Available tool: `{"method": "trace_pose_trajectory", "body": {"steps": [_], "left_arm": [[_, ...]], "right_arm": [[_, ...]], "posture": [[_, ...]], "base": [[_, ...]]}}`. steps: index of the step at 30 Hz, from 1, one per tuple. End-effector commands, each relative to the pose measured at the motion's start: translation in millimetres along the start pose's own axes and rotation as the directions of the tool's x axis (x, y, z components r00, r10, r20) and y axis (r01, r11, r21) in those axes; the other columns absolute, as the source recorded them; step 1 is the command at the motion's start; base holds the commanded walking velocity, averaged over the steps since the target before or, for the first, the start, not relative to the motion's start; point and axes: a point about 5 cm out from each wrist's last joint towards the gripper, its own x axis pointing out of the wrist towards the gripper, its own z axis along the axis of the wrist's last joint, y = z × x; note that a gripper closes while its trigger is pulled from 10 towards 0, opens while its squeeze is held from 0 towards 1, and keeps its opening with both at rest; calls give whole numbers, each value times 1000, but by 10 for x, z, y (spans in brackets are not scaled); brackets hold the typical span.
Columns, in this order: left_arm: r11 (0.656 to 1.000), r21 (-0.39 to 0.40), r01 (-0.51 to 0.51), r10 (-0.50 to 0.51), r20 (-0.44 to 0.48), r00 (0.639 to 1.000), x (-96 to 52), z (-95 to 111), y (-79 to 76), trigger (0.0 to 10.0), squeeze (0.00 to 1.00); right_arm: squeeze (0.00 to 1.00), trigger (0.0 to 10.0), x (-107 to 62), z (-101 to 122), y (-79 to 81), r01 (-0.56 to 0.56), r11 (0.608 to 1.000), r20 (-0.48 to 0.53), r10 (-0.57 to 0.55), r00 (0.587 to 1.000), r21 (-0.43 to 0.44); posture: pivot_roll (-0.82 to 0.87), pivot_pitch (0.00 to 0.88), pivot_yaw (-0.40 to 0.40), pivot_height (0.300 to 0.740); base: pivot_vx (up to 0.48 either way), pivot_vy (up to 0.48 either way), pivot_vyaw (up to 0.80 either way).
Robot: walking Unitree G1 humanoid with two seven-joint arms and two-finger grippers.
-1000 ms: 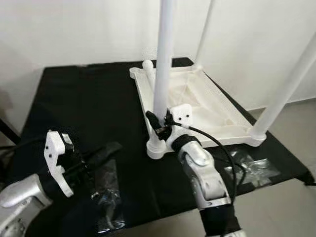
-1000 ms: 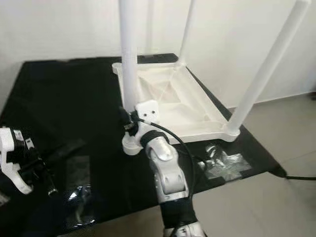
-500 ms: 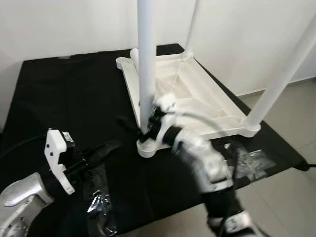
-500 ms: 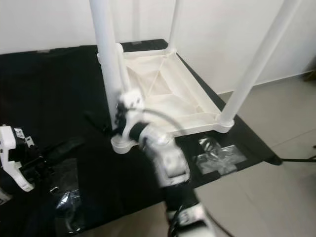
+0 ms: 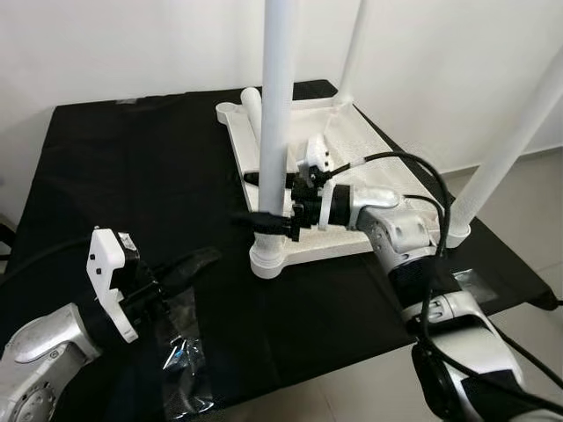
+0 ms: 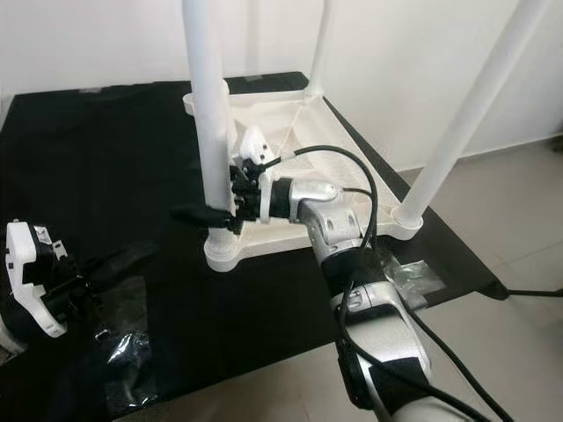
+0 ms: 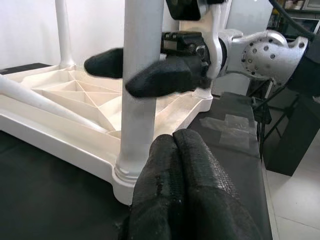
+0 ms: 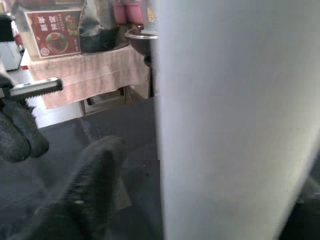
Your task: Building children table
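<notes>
- Where the black cloth (image 5: 132, 167) covers the work surface, the white children's table (image 5: 352, 167) lies upside down, its ribbed underside facing up and its long axis running away from the robot.
- Near leg (image 5: 274, 114): stands upright in the near-left corner socket (image 5: 268, 257), long axis vertical, top out of frame.
- Two further legs stand upright: one at the far corner (image 5: 354, 44), one at the near-right corner (image 5: 510, 149), which leans slightly in the head views.
- One loose leg (image 5: 253, 105) lies on the underside near the far-left corner, not upright.
- Right gripper (image 5: 264, 200): reaches in from the right across the tabletop; fingers part open, one on each side of the near leg a little above the socket. In the left wrist view the two fingertips (image 7: 165, 75) straddle the leg; firm contact cannot be confirmed.
- Left gripper (image 7: 180, 160): held well above the cloth near the robot, pointing toward the socket and short of it; fingers pressed together, holding nothing.
- Clear plastic wrappers (image 5: 180, 352) lie on the cloth beside the left gripper; another (image 6: 409, 274) lies near the right edge.
</notes>
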Motion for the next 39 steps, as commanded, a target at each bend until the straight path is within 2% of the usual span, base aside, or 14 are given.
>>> {"method": "trace_pose_trajectory", "body": {"steps": [1, 10, 17, 18, 20, 21, 22, 23, 28, 33, 34, 36, 38, 39], "left_arm": [[1000, 6, 0, 0, -7, 1000, -6, -17, -2, 10000, 0], [1000, 5, 0, 0, -4, 1000, 1, -11, -4, 10000, 0], [1000, 5, 3, -3, -3, 1000, -11, 7, 8, 10000, 0], [1000, 7, 3, -3, -4, 1000, -20, 13, 10, 10000, 0], [1000, 7, 3, -3, -4, 1000, -20, 13, 10, 10000, 0], [1000, 8, 3, -3, -5, 1000, -27, 19, 15, 10000, 0], [1000, 8, 3, -3, -5, 1000, -27, 19, 15, 10000, 0], [1000, 13, 0, 0, -8, 1000, -34, 25, 26, 10000, 0], [1000, 15, -2, 2, -11, 1000, -30, 17, 32, 10000, 0], [1000, 16, -2, 2, -11, 1000, -33, 20, 31, 10000, 0], [1000, 19, -6, 6, -11, 1000, -38, 22, 31, 10000, 0], [1000, 20, -9, 9, -11, 1000, -42, 22, 33, 10000, 0], [1000, 20, -10, 10, -13, 1000, -43, 15, 37, 10000, 0], [1000, 20, -10, 10, -13, 1000, -43, 15, 37, 10000, 0]], "right_arm": [[0, 0, 24, 20, -1, -36, 999, 9, 35, 999, 13], [0, 0, -92, -57, -72, -11, 1000, 46, 11, 999, 9], [0, 0, -257, -178, 95, 205, 979, 67, -206, 976, 13], [0, 0, -203, -282, 146, 450, 893, 65, -450, 891, 9], [0, 0, -203, -282, 146, 450, 893, 65, -450, 891, 9], [0, 0, -197, -375, 214, 665, 746, 69, -666, 743, 32], [0, 0, -197, -375, 214, 665, 746, 69, -666, 743, 32], [0, 0, 75, -672, 669, 736, 664, -5, -742, 671, 133], [0, 0, 245, -743, 833, 666, 734, -12, -670, 742, 131], [0, 0, 254, -739, 788, 658, 746, -17, -660, 751, 106], [0, 10000, 252, -747, 777, 662, 742, -30, -663, 748, 108], [0, 10000, 245, -756, 779, 665, 739, -53, -664, 746, 108], [1000, 10000, 237, -717, 738, 625, 769, -48, -625, 779, 135], [1000, 10000, 237, -717, 738, 625, 769, -48, -625, 779, 135]], "posture": [[66, 75, -46, 740], [65, 80, -39, 740], [50, 98, -45, 740], [51, 101, -49, 740], [51, 101, -49, 740], [50, 104, -47, 740], [50, 104, -47, 740], [52, 107, -29, 740], [57, 101, -33, 740], [60, 101, -37, 740], [65, 98, -33, 740], [67, 96, -32, 740], [73, 90, -31, 740], [73, 90, -31, 740]], "base": [[0, 0, 0], [0, 0, 0], [0, 0, 0], [0, 0, 0], [0, 0, 0], [0, 0, 0], [0, 0, 0], [0, 0, 0], [0, 0, 0], [0, 0, 0], [0, 0, 0], [0, 0, 0], [0, 0, 0], [0, 0, 0]]}}
